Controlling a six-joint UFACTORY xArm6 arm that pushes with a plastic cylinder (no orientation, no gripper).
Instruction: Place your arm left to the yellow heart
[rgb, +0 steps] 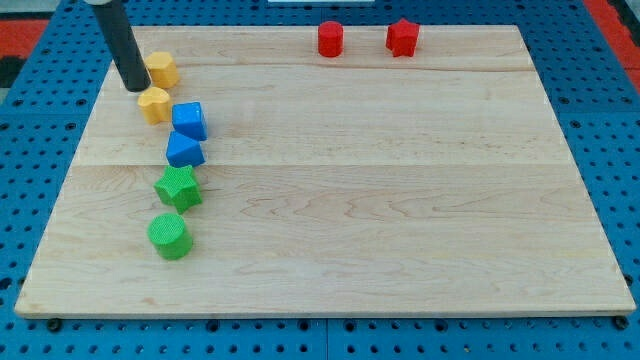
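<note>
Toward ten o'clock on the desk (350, 210), my tip (133, 87) rests on the wood at the end of a straight dark rod that leans in from the view's top left. No hand shows on this arm, only the rod, so whether anything is spread or pressed together cannot be told. Just at four o'clock from my tip, nearly touching it, sits the yellow heart (154, 103); which of the two yellow pieces is the heart is hard to settle at this size, but the lower one shows a notched top. At two o'clock from my tip, just beside the rod, lies the other yellow block (162, 69), roughly hexagonal. From the heart a line of blocks runs toward six o'clock: a blue cube (189, 120) just beside it, then a blue wedge-like block (185, 150) touching the cube, a green star (178, 187), and a green cylinder (169, 235). Well apart, near twelve o'clock along the far edge, stand a red cylinder (331, 39) and a red star-like block (402, 37).
</note>
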